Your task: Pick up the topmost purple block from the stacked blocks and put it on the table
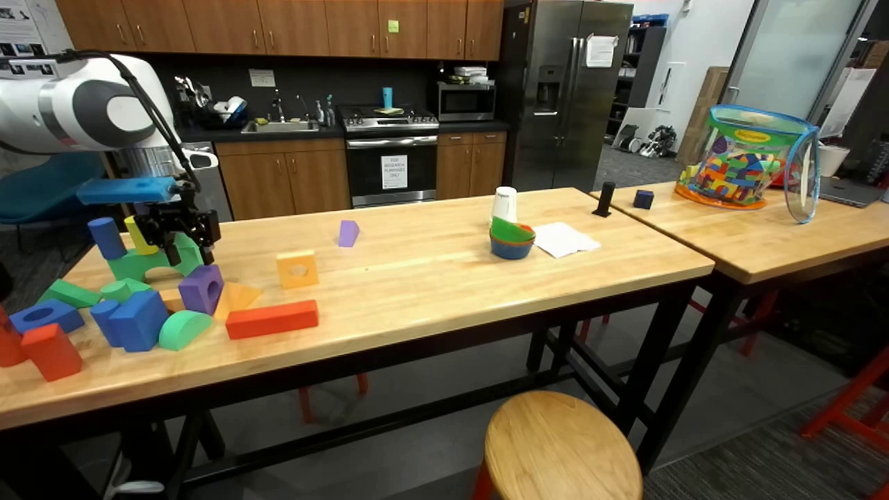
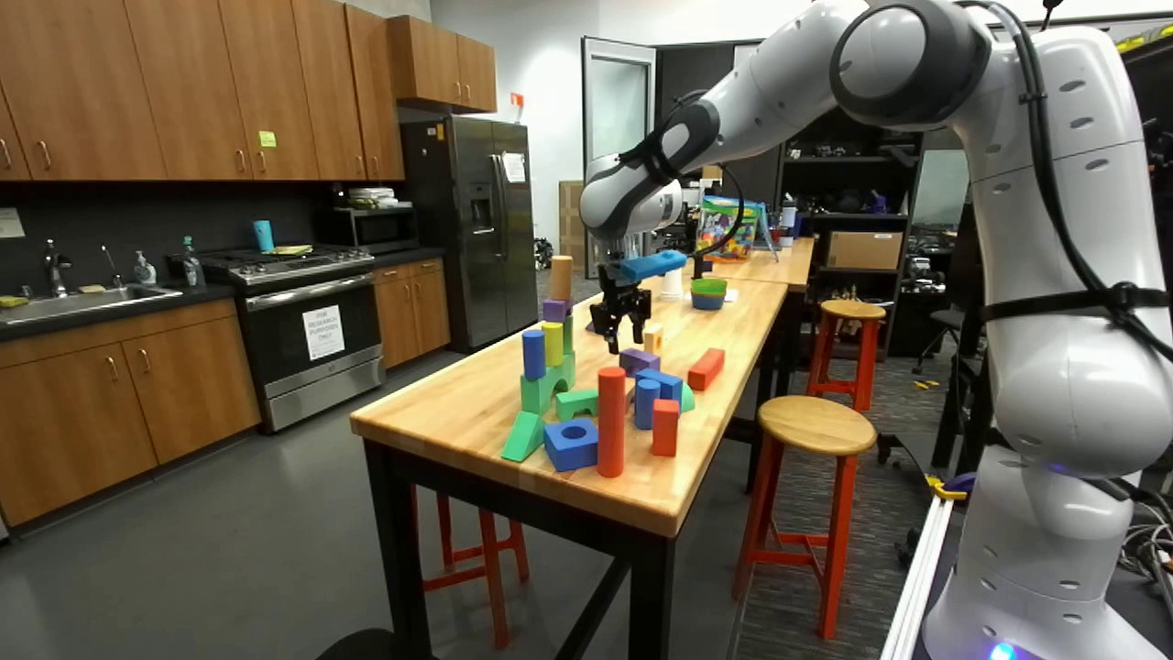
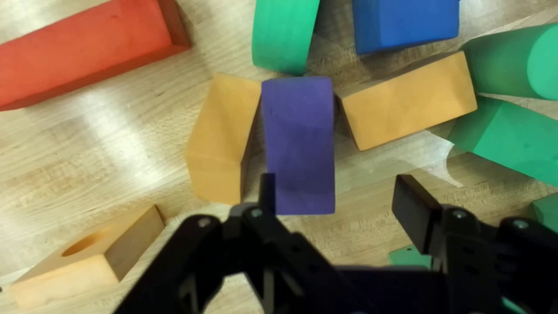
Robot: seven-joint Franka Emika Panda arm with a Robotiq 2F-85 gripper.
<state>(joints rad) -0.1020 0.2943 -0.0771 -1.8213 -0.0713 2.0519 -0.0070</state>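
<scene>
In an exterior view, the stacked blocks (image 2: 538, 391) rise from a green arch, with a dark purple block (image 2: 555, 311) high up under a tan cylinder (image 2: 561, 278). Another dark purple block with a hole (image 1: 201, 289) stands low on the table (image 1: 417, 267) among loose blocks; it shows in both exterior views (image 2: 639, 360) and the wrist view (image 3: 301, 139). My gripper (image 1: 189, 253) hangs above this lower block, fingers open and empty, in both exterior views (image 2: 626, 341). In the wrist view, the left finger of the gripper (image 3: 335, 185) overlaps that block's near edge. In an exterior view my gripper hides the tower's upper part.
Orange blocks (image 3: 222, 139) (image 3: 409, 102) flank the lower purple block. A green half-round (image 1: 185, 329), blue blocks (image 1: 142, 321) and a red bar (image 1: 272, 320) lie close by. A pale lilac block (image 1: 349, 233), bowls (image 1: 511, 243) and a white cup (image 1: 504, 205) are farther along.
</scene>
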